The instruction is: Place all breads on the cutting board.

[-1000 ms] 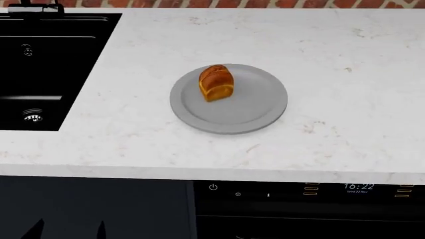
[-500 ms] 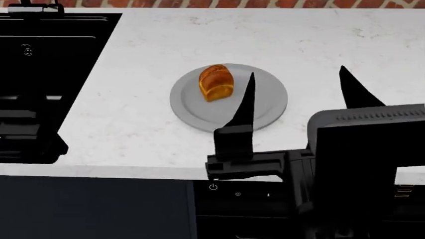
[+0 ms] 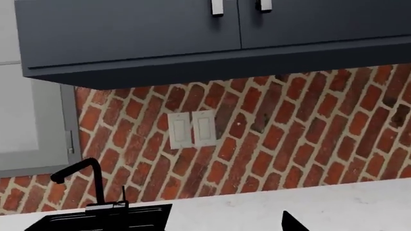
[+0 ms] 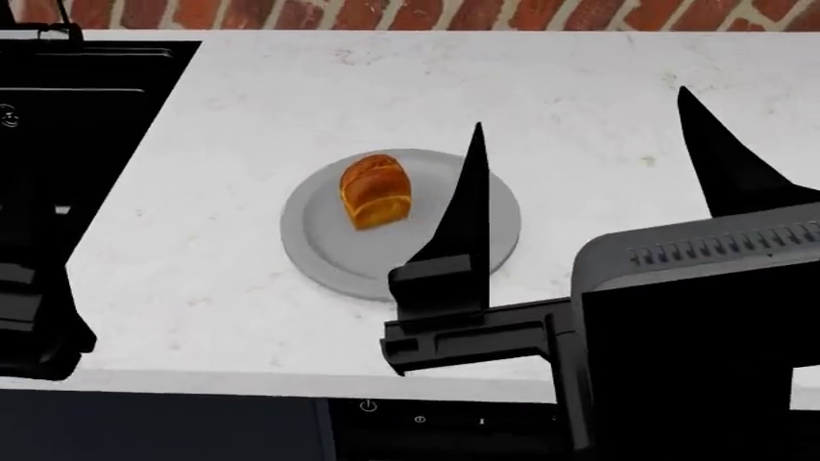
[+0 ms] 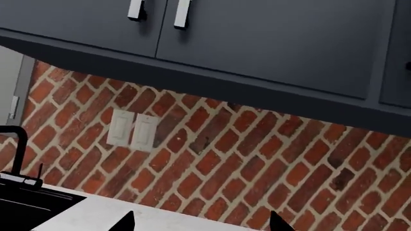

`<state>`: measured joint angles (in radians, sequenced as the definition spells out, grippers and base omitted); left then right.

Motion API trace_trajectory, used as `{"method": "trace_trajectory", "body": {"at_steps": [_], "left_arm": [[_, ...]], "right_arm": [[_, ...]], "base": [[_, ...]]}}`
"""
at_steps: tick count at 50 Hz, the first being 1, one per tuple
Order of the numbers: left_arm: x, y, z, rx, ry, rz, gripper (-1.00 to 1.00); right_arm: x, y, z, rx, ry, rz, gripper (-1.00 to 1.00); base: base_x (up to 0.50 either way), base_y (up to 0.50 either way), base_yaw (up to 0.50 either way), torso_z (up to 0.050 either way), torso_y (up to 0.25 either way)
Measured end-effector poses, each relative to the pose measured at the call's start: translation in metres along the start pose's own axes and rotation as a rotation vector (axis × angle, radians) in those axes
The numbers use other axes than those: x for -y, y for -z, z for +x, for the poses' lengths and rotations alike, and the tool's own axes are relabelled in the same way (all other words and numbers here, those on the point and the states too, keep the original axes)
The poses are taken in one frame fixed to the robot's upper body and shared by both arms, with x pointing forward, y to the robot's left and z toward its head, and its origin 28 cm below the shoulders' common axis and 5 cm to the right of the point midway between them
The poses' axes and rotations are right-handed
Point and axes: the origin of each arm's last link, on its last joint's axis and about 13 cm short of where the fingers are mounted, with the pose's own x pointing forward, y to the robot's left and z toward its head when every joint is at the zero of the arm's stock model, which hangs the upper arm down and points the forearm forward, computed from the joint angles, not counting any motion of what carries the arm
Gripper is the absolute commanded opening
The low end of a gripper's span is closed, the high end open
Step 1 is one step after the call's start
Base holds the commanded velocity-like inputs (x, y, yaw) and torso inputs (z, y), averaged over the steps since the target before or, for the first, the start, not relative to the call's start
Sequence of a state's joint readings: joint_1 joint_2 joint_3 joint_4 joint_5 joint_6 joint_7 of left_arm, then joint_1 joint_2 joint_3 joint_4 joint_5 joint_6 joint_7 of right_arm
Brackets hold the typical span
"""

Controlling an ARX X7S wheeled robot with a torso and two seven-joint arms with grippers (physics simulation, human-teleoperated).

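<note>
One of the breads, a golden-orange mini loaf (image 4: 375,192), stands upright on the left half of a round grey plate (image 4: 500,226) on the white counter. My right gripper (image 4: 581,108) hangs over the counter's front, open wide. Its left finger (image 4: 468,211) crosses the plate's right half and is apart from the loaf. The right wrist view shows only the two tips of the right gripper (image 5: 202,224), with nothing between them. My left arm (image 4: 38,307) is a dark mass at the sink. One tip of the left gripper (image 3: 205,227) shows far to one side. The cutting board is out of view.
A black sink (image 4: 77,115) is set into the counter at the left, with a black faucet (image 3: 83,178) behind it. A brick wall (image 5: 257,159) with dark cabinets (image 5: 270,43) above backs the counter. An oven control panel (image 4: 423,418) lies below the counter's front edge.
Both arms have risen into the head view from below. The right gripper now stands higher and closer. The view shifted, so the plate and loaf sit lower and further left.
</note>
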<state>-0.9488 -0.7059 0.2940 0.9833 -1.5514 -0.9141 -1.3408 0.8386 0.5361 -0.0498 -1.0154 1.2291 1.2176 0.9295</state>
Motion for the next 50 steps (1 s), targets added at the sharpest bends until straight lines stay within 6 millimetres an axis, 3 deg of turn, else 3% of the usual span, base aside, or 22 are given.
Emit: {"method": "trace_trajectory", "body": {"at_steps": [50], "left_arm": [[-0.0026,0.0083,0.0042,-0.059,-0.005,-0.006,1.0]], "right_arm": [[0.0027,0.0036,-0.0012,0.005,0.027,0.005,1.0]], "base": [[0.35,-0.15,0.0,0.0,0.001]]}}
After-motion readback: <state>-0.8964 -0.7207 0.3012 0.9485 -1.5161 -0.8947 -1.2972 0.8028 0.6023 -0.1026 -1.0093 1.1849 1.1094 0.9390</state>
